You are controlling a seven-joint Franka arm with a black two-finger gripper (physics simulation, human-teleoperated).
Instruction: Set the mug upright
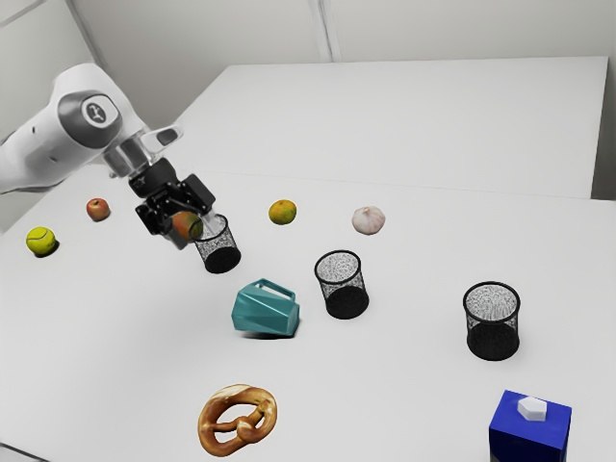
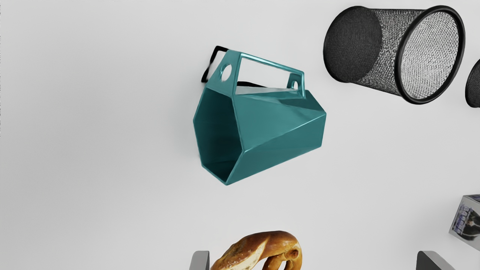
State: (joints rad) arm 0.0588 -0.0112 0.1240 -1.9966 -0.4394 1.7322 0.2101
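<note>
In the exterior view my gripper hangs in the air above the table, toward the exterior view's left and back from the mug. The teal faceted mug lies on its side on the table, handle upward. From the wrist view, the mug has its open mouth facing away from the mesh cup, and its handle shows whole. The fingers of my gripper stand wide apart at the bottom edge, touching nothing.
A black mesh cup stands close beside the mug; another is farther right, a third near my gripper. A pretzel, blue carton, garlic, orange fruit, apple and tennis ball lie around.
</note>
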